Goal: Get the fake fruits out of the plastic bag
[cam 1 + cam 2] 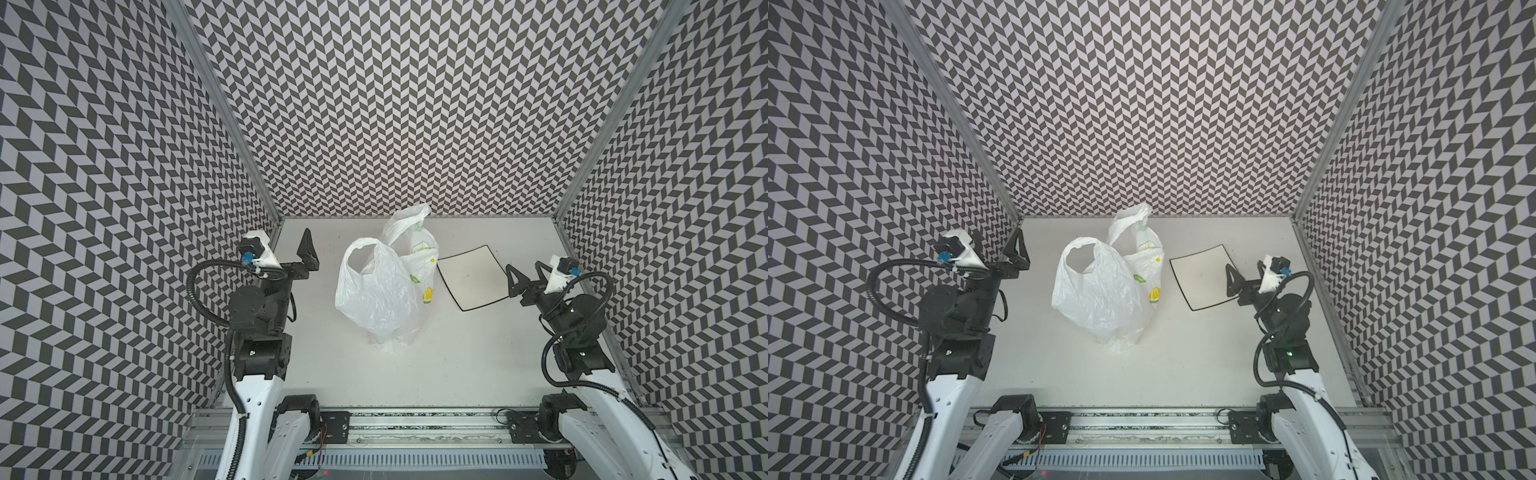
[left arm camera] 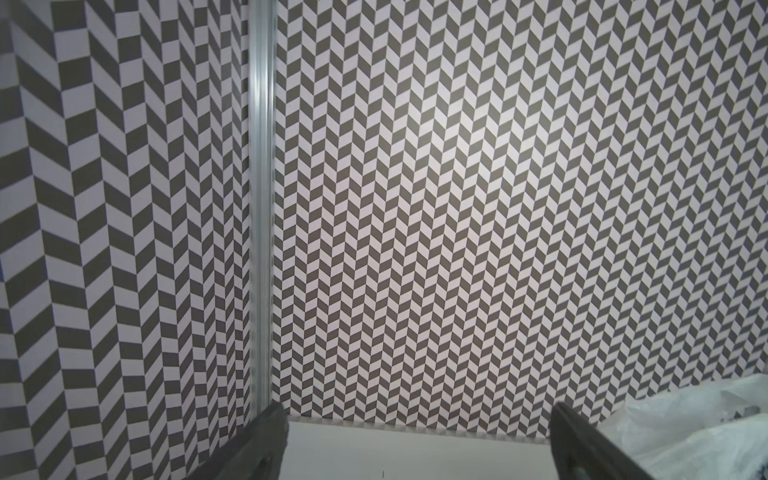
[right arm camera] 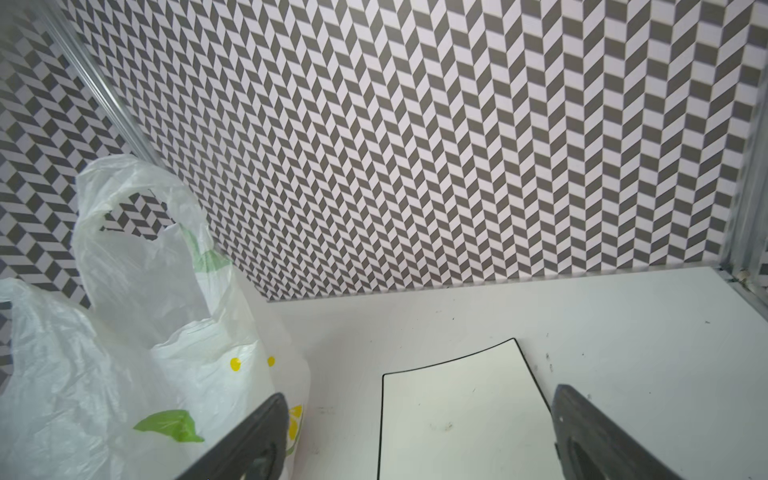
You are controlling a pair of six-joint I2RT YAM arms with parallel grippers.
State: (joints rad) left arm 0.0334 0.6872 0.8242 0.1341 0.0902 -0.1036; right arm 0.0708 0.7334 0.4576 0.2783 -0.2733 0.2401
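White plastic: the thin, crinkly, translucent plastic bag (image 1: pixel 380 291) with yellow and green fruit prints stands slumped at mid-table between the two arms, just beside a square white black-rimmed plate (image 1: pixel 467 276).
Fruits: the fake fruits are not visible; presumably they lie low inside the bag, hidden by the film.
Left hand (image 1: pixel 997 248): jaws spread wide with nothing in them, well apart from the bag.
Right hand (image 1: pixel 524 270): likewise released and empty, by the plate's outer edge, apart from the bag.
Handling: the film looks light, limp and slippery; it likely crumples and slides rather than resists, and may tear if yanked.
Hold: the near loop handle (image 1: pixel 361 249) stands up free; it or the mouth rim offers the best pinch, with one hand keeping the mouth open.
Contents: probably light, smooth and round, so apt to roll on the white table (image 1: pixel 415 374).
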